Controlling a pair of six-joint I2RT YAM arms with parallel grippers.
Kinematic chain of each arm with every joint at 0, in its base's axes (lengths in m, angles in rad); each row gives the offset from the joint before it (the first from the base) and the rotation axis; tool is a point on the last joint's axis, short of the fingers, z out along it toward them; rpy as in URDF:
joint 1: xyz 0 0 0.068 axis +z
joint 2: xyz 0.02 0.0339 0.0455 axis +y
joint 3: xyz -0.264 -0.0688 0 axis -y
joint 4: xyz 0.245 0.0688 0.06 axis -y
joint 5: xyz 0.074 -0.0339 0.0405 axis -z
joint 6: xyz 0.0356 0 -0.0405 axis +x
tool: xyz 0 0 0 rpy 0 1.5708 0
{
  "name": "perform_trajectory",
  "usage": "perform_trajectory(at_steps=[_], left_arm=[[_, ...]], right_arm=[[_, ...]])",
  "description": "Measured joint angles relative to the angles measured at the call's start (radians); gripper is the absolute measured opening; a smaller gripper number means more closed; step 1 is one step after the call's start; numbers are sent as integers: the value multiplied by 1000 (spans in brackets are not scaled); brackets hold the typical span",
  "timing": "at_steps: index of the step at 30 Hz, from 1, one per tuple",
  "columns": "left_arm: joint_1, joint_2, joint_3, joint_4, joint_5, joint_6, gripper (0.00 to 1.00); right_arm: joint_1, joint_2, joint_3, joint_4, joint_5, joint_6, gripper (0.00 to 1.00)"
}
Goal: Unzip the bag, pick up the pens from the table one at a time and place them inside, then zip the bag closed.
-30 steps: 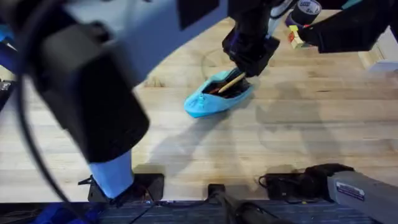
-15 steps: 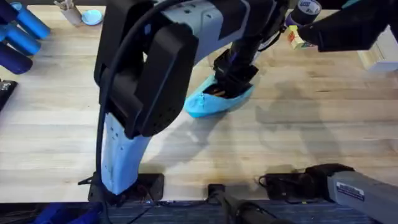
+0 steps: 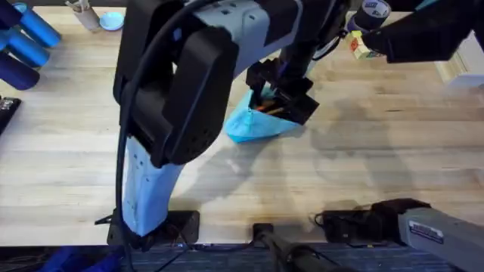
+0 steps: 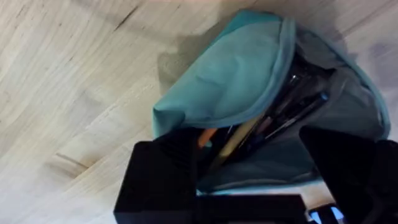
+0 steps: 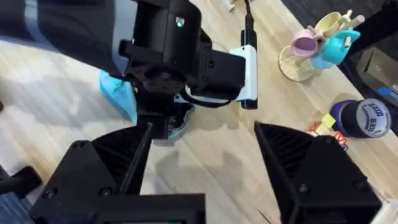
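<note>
Several pens (unzipped bag), between left gripper jaws

The bag under my left gripper is soft, matt light blue cloth, creased where it folds, with a stitched hem around its opening. The pens inside look like smooth plastic, some yellow-orange, some dark and faintly glossy. My fingers are matt black plastic. The table is pale wood, smooth, with visible plank grain.
</note>
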Motion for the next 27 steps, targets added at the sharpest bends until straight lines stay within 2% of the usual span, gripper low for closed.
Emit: perform_trajectory(at_steps=[4,8,15,19,27], left_arm=[[19,-29,2,0,3,6,993],[62,-126,2,-1,-2,42,993],[196,-336,15,-30,-15,170,993],[267,-400,18,-63,13,273,993],[412,-477,18,-169,187,552,993]], right_arm=[[0,0,0,0,0,0,996],[0,0,0,0,-5,0,996],[0,0,0,3,-142,0,996],[3,6,0,2,-180,0,996],[106,66,0,2,-202,0,996]])
